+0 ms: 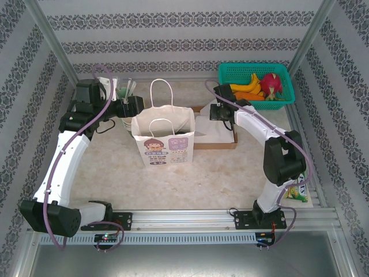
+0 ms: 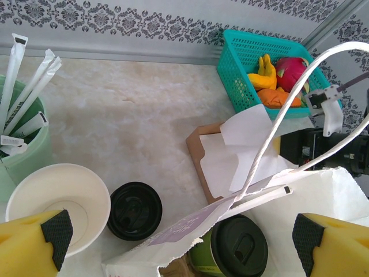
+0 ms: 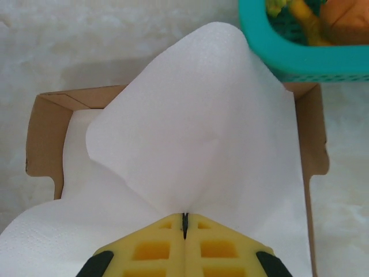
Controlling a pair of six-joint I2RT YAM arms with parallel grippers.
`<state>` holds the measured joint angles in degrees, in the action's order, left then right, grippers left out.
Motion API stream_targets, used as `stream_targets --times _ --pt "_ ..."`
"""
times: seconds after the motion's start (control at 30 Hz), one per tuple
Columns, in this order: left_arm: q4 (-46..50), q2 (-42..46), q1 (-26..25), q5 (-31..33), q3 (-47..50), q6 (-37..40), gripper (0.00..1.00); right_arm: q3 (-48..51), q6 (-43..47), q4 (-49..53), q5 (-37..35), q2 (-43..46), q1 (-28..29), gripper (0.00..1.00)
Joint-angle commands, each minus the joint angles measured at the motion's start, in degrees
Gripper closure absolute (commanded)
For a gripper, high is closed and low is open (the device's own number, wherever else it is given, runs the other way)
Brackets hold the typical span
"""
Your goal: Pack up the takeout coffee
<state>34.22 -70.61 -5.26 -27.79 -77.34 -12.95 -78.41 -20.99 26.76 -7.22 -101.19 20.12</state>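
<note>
Partly, the bag rim (image 2: 151, 247) hides the takeout coffee (image 2: 236, 248); left gripper (image 2: 181, 232) gapes, right gripper (image 3: 184, 223) pinches tissue (image 3: 196, 133).

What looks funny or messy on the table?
One white napkin stands up in a crumpled peak instead of lying flat in its cardboard tray, because the shut right gripper is pinching its edge. Nothing looks spilled.

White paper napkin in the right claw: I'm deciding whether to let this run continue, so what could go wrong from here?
1. The right claw is shut on one thin fold of the white paper napkin above the brown cardboard box; it might tear or slip free.
2. The open left claw hovers by the white paper bag and its looped handle, near the green cup with black lid; it could snag the handle and tip the bag.
</note>
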Motion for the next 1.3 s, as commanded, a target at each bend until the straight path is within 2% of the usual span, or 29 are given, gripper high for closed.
stream_targets --times 0.0,0.27,0.37,0.57,0.83,0.97,1.17,1.27 --pt "-1.96 1.16 -0.46 0.65 0.79 -0.06 0.00 1.16 1.37 -1.42 -3.30 2.20 0.22 1.00" --pt "-1.26 1.36 -0.45 0.90 0.52 0.21 0.00 -1.47 3.30 7.87 2.62 3.15 -0.86 1.00" --pt "-1.33 1.49 -0.46 1.00 0.50 0.29 0.01 -2.54 3.74 12.72 2.78 4.68 -1.38 1.00" --pt "-1.87 0.75 -0.41 0.67 0.13 0.21 0.00 -5.41 2.22 15.96 1.57 4.25 -2.06 1.00" --pt "-1.96 1.17 -0.46 0.99 0.52 0.72 0.00 -14.82 0.95 24.14 -7.14 2.43 1.67 1.00" --pt "-1.87 1.37 -0.45 1.13 0.81 1.26 0.00 -18.16 1.63 29.78 -14.89 3.79 2.82 1.00" --pt "-2.72 1.35 -0.45 0.63 1.31 1.11 0.00 -16.33 2.10 32.12 -20.26 7.76 2.28 1.00" --pt "-2.93 1.36 -0.46 0.29 1.54 0.74 0.00 -15.17 1.77 32.04 -20.64 9.21 1.60 1.00"
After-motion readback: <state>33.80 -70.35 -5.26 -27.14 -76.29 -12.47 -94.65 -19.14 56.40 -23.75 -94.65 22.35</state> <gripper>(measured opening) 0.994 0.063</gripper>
